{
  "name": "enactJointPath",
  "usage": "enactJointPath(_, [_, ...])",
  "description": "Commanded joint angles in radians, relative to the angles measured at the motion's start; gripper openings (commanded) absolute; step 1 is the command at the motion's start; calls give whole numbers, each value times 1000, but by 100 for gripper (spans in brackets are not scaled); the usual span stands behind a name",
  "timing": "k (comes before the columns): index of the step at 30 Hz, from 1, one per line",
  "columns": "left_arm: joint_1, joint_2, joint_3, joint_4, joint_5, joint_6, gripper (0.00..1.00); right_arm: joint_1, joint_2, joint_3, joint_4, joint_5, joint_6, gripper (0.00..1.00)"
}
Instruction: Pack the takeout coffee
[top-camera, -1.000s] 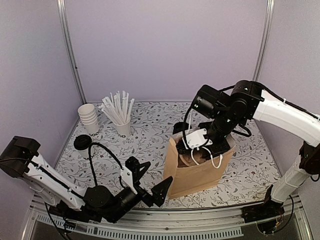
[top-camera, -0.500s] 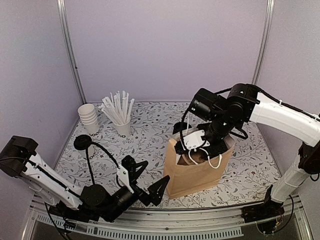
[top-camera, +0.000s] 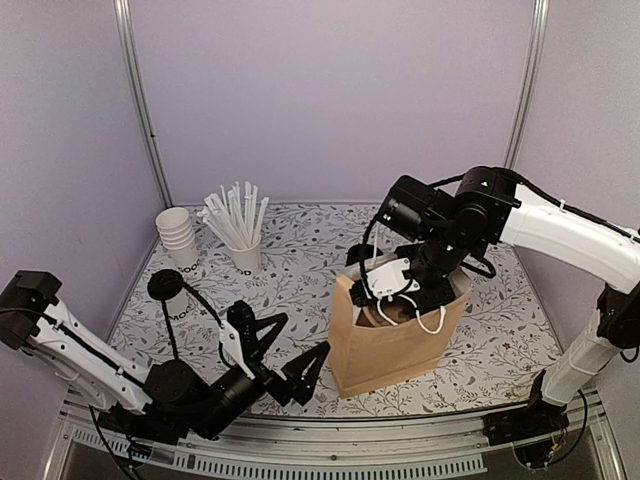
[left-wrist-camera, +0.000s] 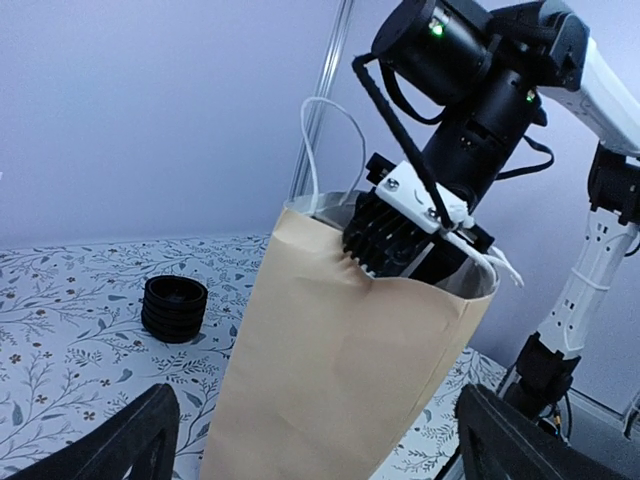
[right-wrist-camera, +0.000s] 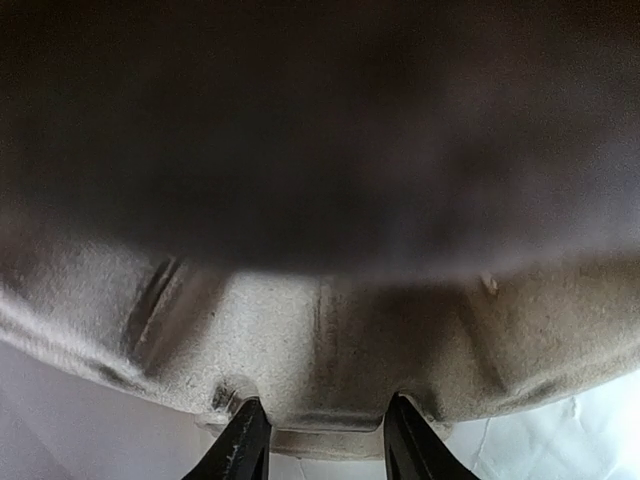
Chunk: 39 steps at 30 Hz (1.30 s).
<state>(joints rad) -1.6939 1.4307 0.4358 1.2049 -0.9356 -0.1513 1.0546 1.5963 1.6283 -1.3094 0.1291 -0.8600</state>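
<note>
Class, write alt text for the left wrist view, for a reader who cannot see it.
A brown paper bag stands on the floral-print table, and the right arm reaches into its open top. A stack of black lids sits to its left. The open left gripper frames the bottom corners.

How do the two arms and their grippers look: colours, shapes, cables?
The left arm and right arm have white links between rounded black joints. A black cable loops along each; the bag's thin white handle hangs near the right wrist. The left gripper has black triangular fingers; the right gripper has dark tips.
</note>
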Motion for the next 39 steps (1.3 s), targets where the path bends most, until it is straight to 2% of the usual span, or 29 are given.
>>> enactJointPath(1, [29,-109,85,-142,-54,-46,97,8,-31,41,-59,-6,10,41])
enactJointPath(4, [74,-173,235,-562,-29,-313,96,9,-34,59,-60,-39,31,41])
enactJointPath(10, [137,-139,469,-1006,72,-557,89,8,-46,61,-59,-48,46,41])
enactJointPath(14, [141,-117,548,-1178,82,-700,81,8,-50,57,-59,-55,48,42])
enactJointPath(19, [142,-149,506,-1228,53,-768,80,8,-60,74,-58,-75,47,44])
enactJointPath(22, [158,-200,446,-1134,50,-686,81,8,-77,126,-59,-101,45,48])
enactJointPath(27, [261,-291,427,-1001,202,-342,90,8,-108,231,-39,-113,22,52])
enactJointPath(31, [432,-314,506,-1087,462,-215,93,8,-144,255,-10,-170,3,58])
enactJointPath(34, [545,-273,594,-1158,688,-145,93,8,-173,239,5,-168,-6,60])
enactJointPath(36, [580,-214,679,-1222,793,-92,94,8,-196,232,21,-145,-11,62])
enactJointPath(39, [593,-108,816,-1350,859,-17,95,7,-231,199,70,-135,-15,66])
